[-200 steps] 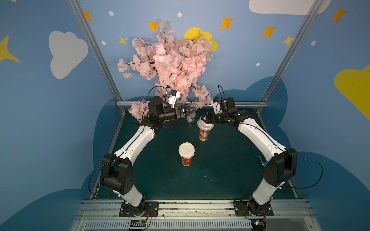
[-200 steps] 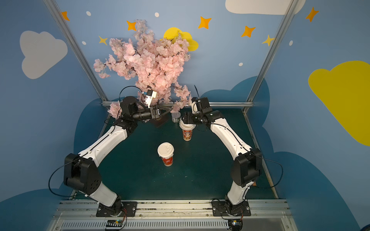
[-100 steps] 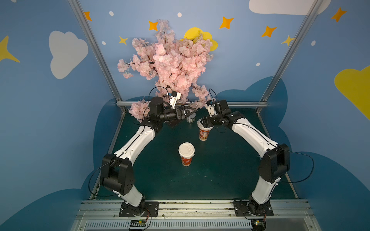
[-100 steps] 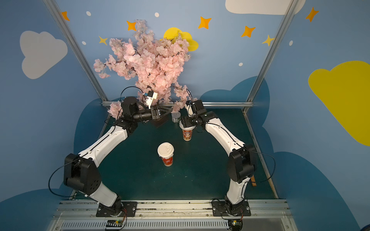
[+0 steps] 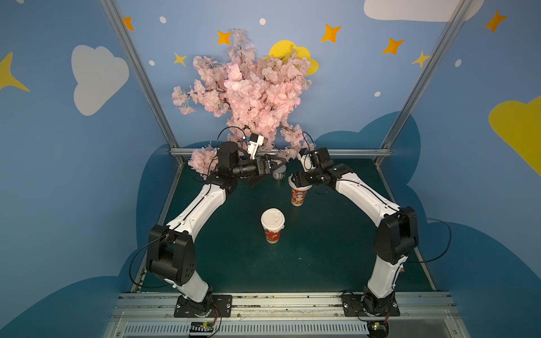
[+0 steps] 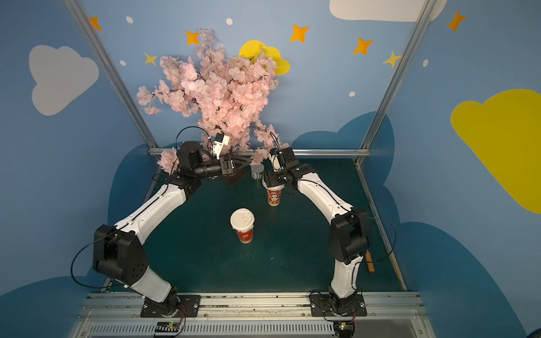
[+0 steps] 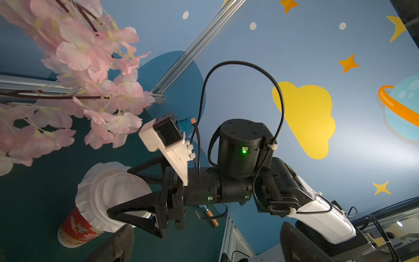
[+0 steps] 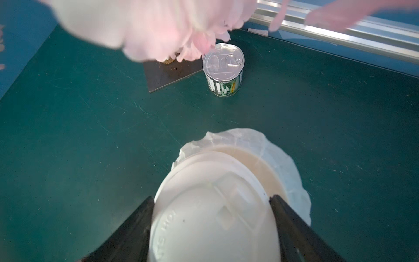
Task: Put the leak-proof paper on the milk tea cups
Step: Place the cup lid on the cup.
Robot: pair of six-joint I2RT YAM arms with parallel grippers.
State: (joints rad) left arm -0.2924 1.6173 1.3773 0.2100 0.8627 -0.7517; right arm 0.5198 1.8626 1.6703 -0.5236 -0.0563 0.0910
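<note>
Two red-printed milk tea cups stand on the green mat in both top views. The near cup (image 5: 272, 234) (image 6: 244, 234) wears a white domed lid (image 5: 272, 219). On the far cup (image 5: 298, 196) (image 6: 274, 196) lies a crinkled leak-proof paper (image 8: 292, 181) (image 7: 90, 181), draped over the rim. My right gripper (image 5: 295, 180) (image 8: 212, 199) is shut on a second white lid (image 8: 215, 226), tilted over that paper with part of the cup mouth uncovered. My left gripper (image 5: 278, 164) (image 7: 207, 245) stands open and empty beside the can, apart from both cups.
A small grey can (image 5: 279, 172) (image 8: 223, 70) stands behind the far cup, next to the dark square base (image 8: 172, 72) of the pink blossom tree (image 5: 248, 96), whose branches hang over both wrists. A metal rail (image 5: 351, 152) bounds the back. A wooden-handled tool (image 6: 370, 263) lies at the right edge.
My right wrist has swung leftward, carrying the lid further over the far cup. The left arm has stayed near the can.
</note>
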